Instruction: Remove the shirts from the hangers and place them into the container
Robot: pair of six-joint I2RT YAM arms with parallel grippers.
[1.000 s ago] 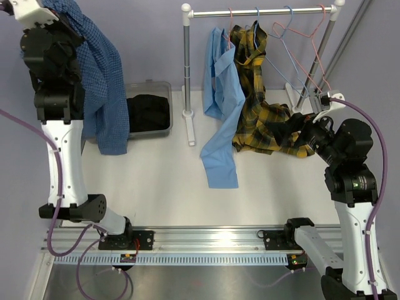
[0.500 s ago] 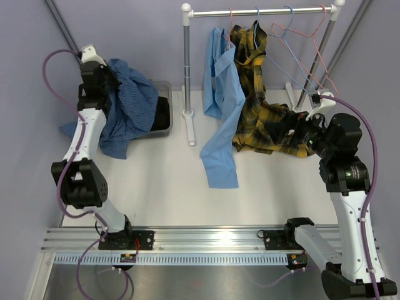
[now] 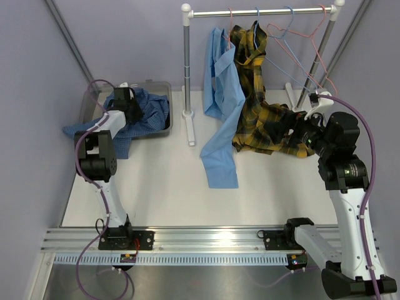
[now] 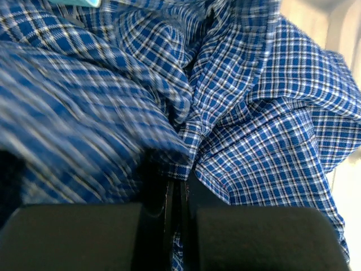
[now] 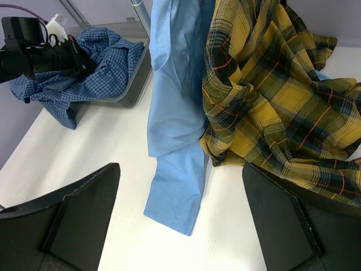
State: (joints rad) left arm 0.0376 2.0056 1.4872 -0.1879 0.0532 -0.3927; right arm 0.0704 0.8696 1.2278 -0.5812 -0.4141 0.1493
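**Checked shirt going into the tub, part of it outside the rim**

Left fingers [image 4: 179, 189] are pinched tight on a fold of the blue checked shirt [image 3: 140, 115], right over the tub [image 3: 159, 83]. Most of the shirt is heaped in the tub. A sleeve end trails out past the tub's left rim and a flap hangs over its near rim onto the desk [image 3: 187, 200].

Doing the drop well, as I judge it:
- Don't let go here, or the trailing cloth may drag the heap back out.
- Carry the pinched fold toward the tub's far right corner so the loose ends slide in over the rim.
- Then open the fingers low, so the cloth doesn't catch on them.
- The wrist view is filled with cloth, so I can't tell how deep the fingers sit.

Right fingers [image 5: 180, 169] are spread wide and hold nothing. They hover high over the desk, well to the right of the tub, pointed at the plaid shirt [image 3: 262, 119].

Edges and room:
- The wall runs close along the tub's left side, so there's little room to swing that way.
- The post of the rail [image 3: 262, 11] stands just to the right of the tub, so a rightward sweep has to be short.
- The light blue shirt [image 3: 219, 112] hangs beyond that post, its tail lying on the desk.
- Bare desk lies open on the tub's near side, the best way to pull the arm back.
- Empty hangers [image 3: 300, 44] hang far to the right of the tub.
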